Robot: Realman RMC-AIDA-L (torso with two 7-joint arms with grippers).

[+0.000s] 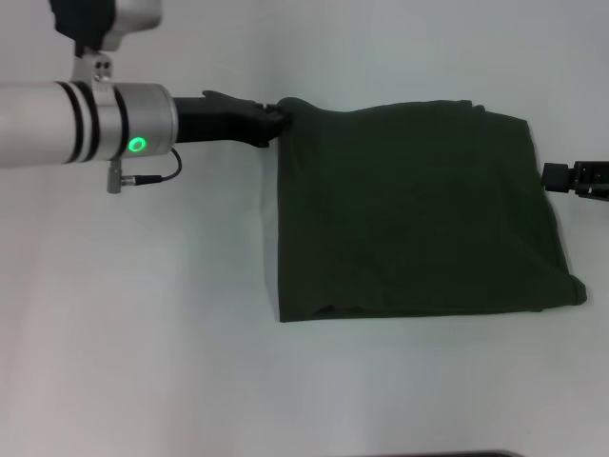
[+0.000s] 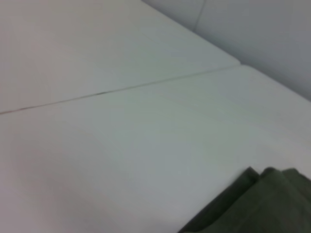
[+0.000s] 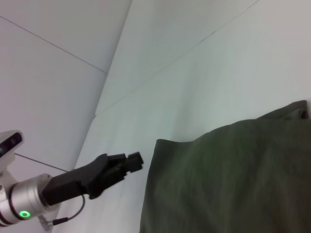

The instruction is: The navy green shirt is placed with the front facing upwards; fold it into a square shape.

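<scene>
Head view: one navy green shirt (image 1: 419,209) lies folded into a rough rectangle on the white table (image 1: 143,333), right of centre, plain dark cloth upward. The left gripper (image 1: 276,122) reaches in from the left and meets the shirt's far-left corner; whether its jaws are clenched on the cloth cannot be told here. The right gripper (image 1: 552,176) shows only as a dark tip at the right edge, just beside the shirt's right side; its jaws cannot be read.

Left wrist view: a layered corner of the shirt (image 2: 257,204) and bare table with one seam line (image 2: 121,89). No fingers appear.

Right wrist view: the shirt's left edge (image 3: 228,179) and the left gripper (image 3: 133,161) just beside it, seemingly a little apart from the cloth, which the head view does not resolve.
</scene>
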